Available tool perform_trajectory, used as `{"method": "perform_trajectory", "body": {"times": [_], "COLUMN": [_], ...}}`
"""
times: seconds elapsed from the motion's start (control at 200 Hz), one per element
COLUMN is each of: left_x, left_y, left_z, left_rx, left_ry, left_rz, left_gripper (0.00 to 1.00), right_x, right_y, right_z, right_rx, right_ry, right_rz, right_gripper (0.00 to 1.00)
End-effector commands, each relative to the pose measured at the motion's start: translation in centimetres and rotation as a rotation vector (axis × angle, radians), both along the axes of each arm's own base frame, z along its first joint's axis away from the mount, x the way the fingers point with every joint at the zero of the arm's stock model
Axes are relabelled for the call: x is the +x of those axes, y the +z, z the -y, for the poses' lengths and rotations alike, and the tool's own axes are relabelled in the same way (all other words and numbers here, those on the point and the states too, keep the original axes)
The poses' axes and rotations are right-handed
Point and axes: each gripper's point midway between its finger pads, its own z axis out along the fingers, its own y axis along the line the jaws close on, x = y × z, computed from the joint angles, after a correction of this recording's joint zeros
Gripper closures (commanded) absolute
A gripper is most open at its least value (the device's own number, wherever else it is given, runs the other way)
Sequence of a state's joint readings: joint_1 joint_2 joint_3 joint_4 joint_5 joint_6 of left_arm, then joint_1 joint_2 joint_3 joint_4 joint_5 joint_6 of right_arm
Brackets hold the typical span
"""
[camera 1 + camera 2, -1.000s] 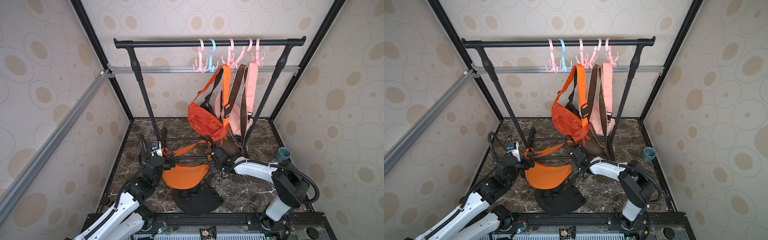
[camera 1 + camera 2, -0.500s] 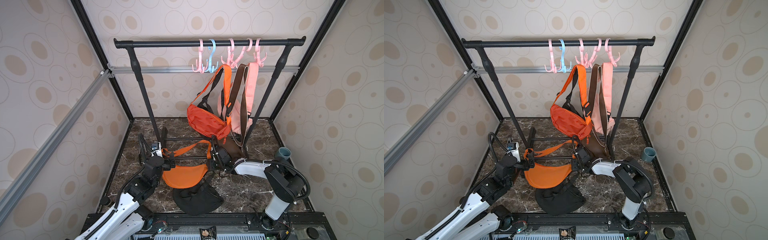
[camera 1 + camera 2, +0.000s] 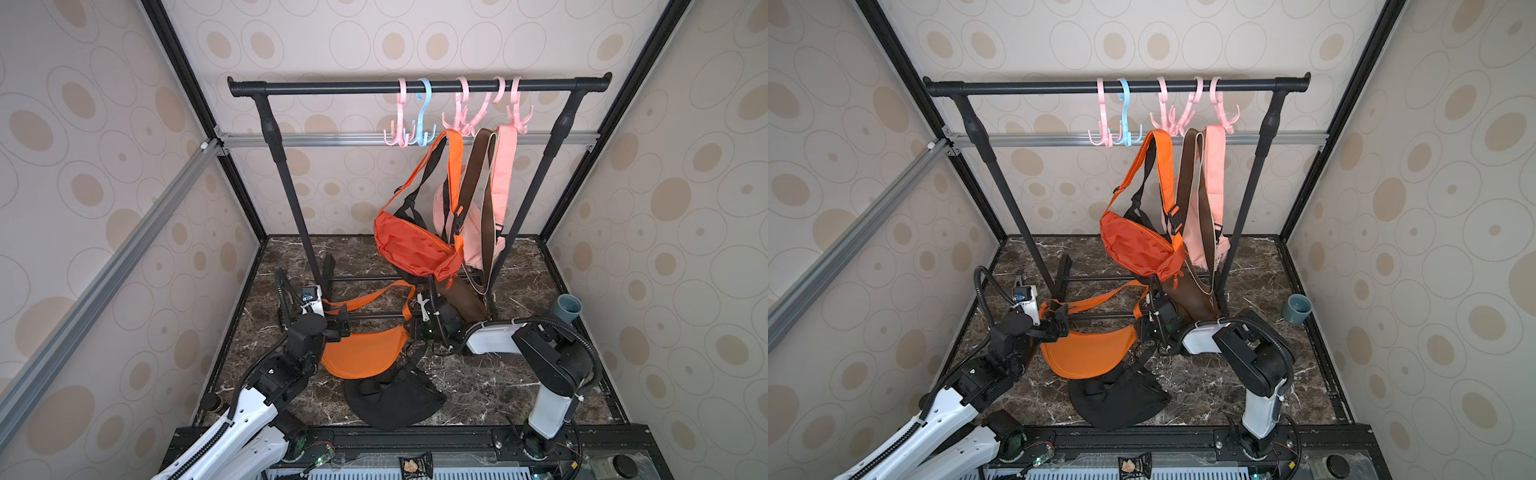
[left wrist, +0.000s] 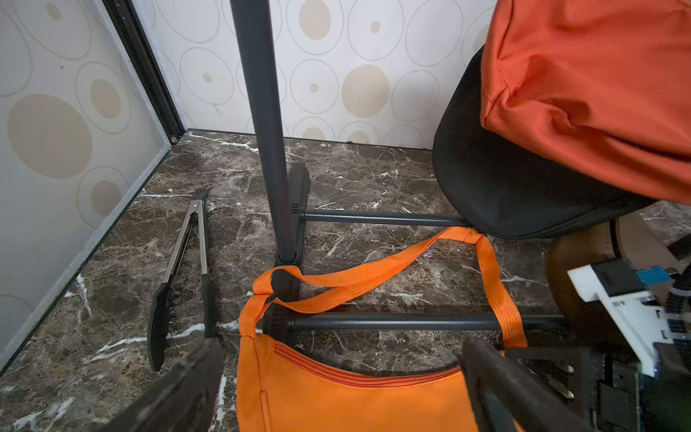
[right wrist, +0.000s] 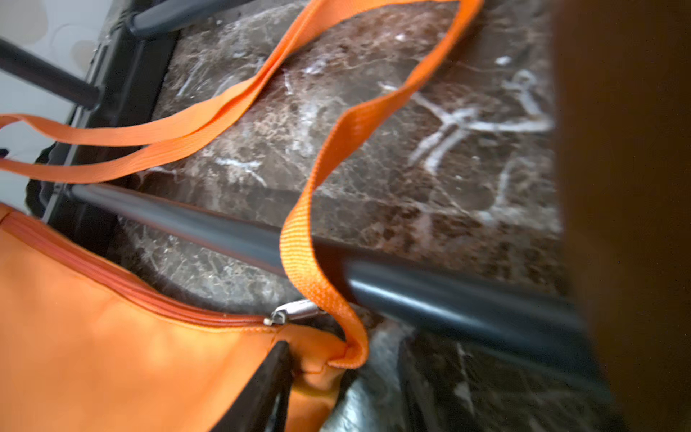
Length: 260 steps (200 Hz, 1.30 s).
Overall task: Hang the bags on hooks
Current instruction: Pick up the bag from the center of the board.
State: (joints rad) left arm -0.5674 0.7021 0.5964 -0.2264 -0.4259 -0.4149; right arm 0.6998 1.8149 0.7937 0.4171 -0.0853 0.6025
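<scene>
Now the bag lies long from 9 to 3 o'clock between both grippers; right gripper, half-closed at the strap end, is nearer; left gripper gapes wide.

**Orange bag flat on the marble, hooks overhead**

The orange bag is a crescent-shaped pouch lying flat on the dark marble tabletop, near the middle, its zipper edge toward the far side. Its orange webbing strap loops away over the rack's low near crossbar, slack, with the zipper pull beside the strap's right-hand root in the right wrist view. High above, on the rack's top bar, hang four pink hooks and a blue hook; the leftmost pink hook and the blue one carry nothing.
</scene>
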Motion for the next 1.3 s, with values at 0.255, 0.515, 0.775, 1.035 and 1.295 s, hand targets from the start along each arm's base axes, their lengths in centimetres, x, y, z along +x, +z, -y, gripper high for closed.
{"method": "perform_trajectory", "body": {"times": [0.255, 0.515, 0.775, 1.035, 1.295], "left_x": [0.0, -0.2, -0.2, -0.2, 0.7], "left_y": [0.5, 0.6, 0.6, 0.7, -0.2], "left_z": [-0.3, -0.3, -0.3, -0.4, 1.1], "left_rx": [-0.02, -0.023, -0.024, -0.025, -0.002], "left_ry": [0.011, 0.01, 0.006, 0.01, -0.053], "left_rz": [0.014, 0.018, 0.018, 0.024, -0.01], "left_gripper": [0.0, 0.0, 0.0, 0.0, 0.0], "right_x": [-0.3, 1.0, 0.7, -3.1, -11.8], "right_y": [2.8, 1.2, 1.0, 5.0, 9.1], "right_z": [-2.1, -3.3, -4.6, -4.4, -2.9], "right_rx": [0.122, 0.119, 0.143, 0.19, 0.157], "right_ry": [0.01, 0.009, 0.053, 0.128, 0.344], "right_rz": [0.038, -0.02, -0.048, -0.003, -0.017], "right_gripper": [0.47, 0.67, 0.9, 1.0, 1.0]}}
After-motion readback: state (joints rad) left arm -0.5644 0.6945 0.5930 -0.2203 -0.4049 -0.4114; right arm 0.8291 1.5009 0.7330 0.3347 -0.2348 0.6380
